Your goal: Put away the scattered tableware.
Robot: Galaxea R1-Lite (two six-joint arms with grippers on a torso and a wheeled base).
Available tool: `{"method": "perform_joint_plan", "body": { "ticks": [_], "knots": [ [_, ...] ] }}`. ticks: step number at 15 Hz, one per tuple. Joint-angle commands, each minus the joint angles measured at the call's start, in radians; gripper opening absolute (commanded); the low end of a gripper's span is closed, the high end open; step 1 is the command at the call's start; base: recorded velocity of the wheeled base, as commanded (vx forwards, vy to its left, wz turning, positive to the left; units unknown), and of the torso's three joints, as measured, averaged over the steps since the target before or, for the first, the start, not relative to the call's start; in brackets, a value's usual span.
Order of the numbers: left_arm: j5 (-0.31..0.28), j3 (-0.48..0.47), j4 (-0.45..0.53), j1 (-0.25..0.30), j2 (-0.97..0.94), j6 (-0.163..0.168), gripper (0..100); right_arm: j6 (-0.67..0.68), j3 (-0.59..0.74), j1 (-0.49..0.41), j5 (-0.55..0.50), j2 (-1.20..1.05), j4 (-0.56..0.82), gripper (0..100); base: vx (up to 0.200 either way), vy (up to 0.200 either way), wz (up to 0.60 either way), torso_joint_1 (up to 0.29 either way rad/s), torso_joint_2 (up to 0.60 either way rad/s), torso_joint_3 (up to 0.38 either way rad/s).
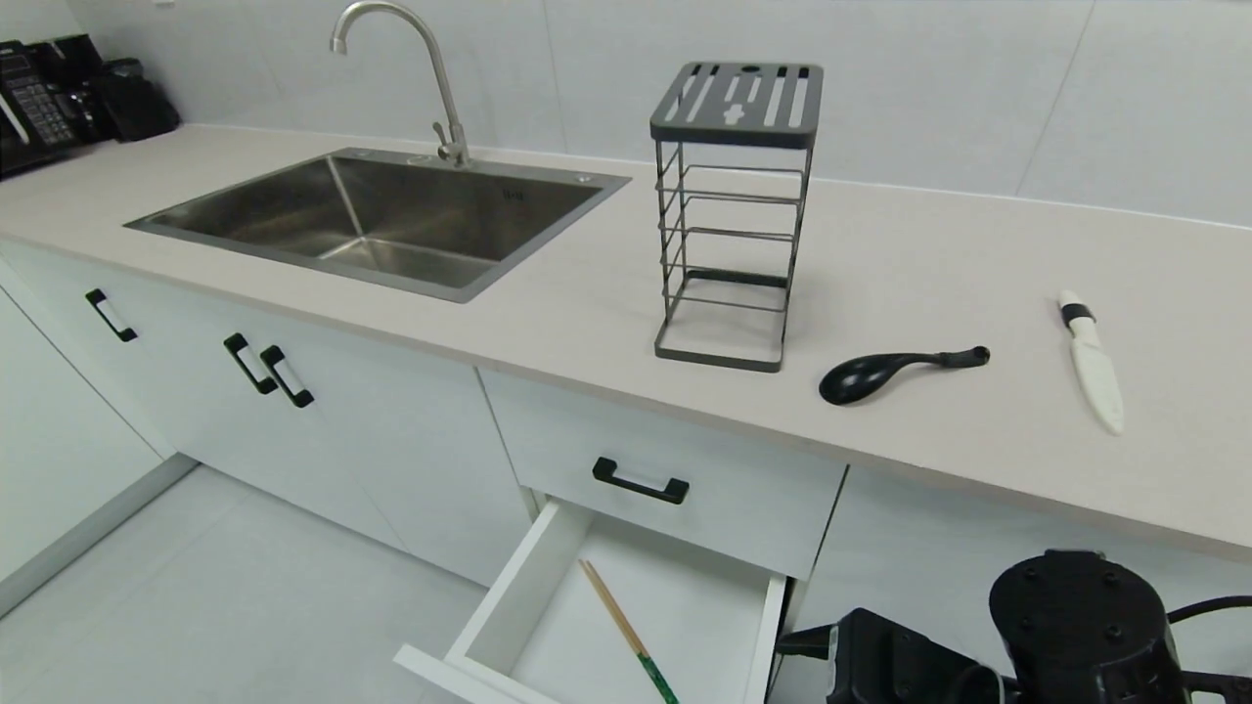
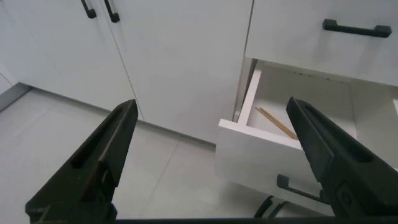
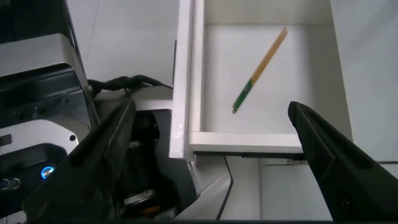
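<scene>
Chopsticks (image 1: 626, 626) lie in the open drawer (image 1: 509, 596) at 6 o'clock from the wire rack (image 1: 734, 215). A black spoon (image 1: 880, 372) rests on the counter (image 1: 929, 254) at the rack's 4 o'clock, with a white knife (image 1: 1091, 362) at the spoon's 3 o'clock, apart from it. The left gripper (image 2: 210, 106) and the right gripper (image 3: 210, 106) are both released, jaws spread wide, near the drawer.

No legible text, numbers or signs recorded. Small dark mark on rear inner wall of sink (image 1: 440, 200): too small to read. Keypad device (image 1: 34, 98) at far left of counter (image 1: 929, 254): key markings indistinct.
</scene>
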Motion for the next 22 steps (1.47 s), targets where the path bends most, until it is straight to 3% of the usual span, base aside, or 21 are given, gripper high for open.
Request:
{"method": "perform_joint_plan", "body": {
  "ticks": [1,14,22],
  "knots": [
    [0.0,0.0,0.001,0.0,0.0,0.0,100,-0.001,-0.011,0.001,0.001,0.019,0.0,100,0.0,0.0,0.0,0.115,-0.5,-0.222],
    [0.0,0.0,0.0,0.0,0.0,0.0,100,0.002,-0.136,0.018,0.036,0.076,0.005,100,0.0,0.0,0.0,0.309,-0.52,-0.248],
    [0.0,0.0,0.001,0.0,0.0,0.0,100,0.081,-0.084,0.018,0.072,0.111,0.008,100,0.0,0.0,0.0,0.252,-0.49,-0.238]
  ]
}}
